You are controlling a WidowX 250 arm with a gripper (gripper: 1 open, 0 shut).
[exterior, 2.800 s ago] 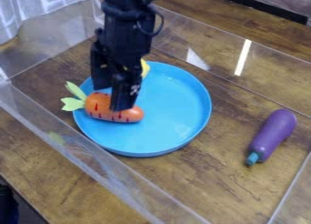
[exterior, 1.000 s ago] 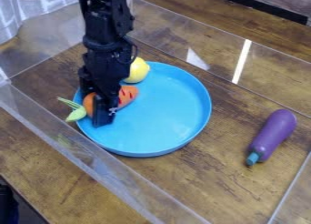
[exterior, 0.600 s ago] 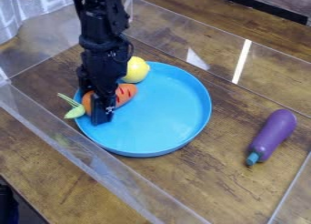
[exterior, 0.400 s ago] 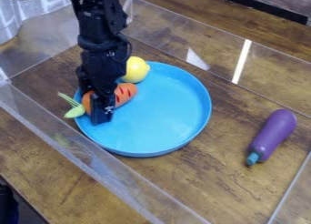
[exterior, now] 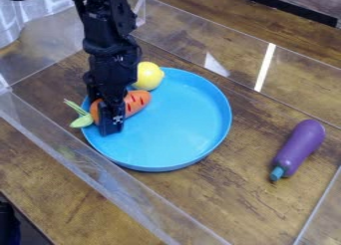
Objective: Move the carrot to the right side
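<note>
- Carrot (exterior: 139, 100): 1 orange toy carrot with dark grooves, situated at the left side of the blue plate (exterior: 176, 129) as the camera sees it, partly covered by the claw (exterior: 107, 108).
- Long axis: slanting across the view, from lower left to upper right. The leafy yellow-green top (exterior: 79, 114) points to the lower left and reaches out past the plate's rim; the opposite, orange end points to the upper right, into the plate and toward the side where the lemon (exterior: 144, 77) lies.
- Posture: the carrot appears to lie on its side, with its tilt against the plate hidden by the claw.
- Claw: black, descending from the top of the view, its fingers at the middle of the carrot and overlapping it. Whether they are closed on the carrot or merely stand about it cannot be told, since the dark parts hide the contact.
- Lemon: yellow, at the upper left of the plate, near the carrot's orange end and beside the claw.
- Eggplant (exterior: 301, 145): purple, lying on the wooden table (exterior: 240, 204) to the right of the plate and well apart from it. Its green end points to the lower left, so that its long axis also slants from lower left to upper right, more steeply than the carrot's.
</note>
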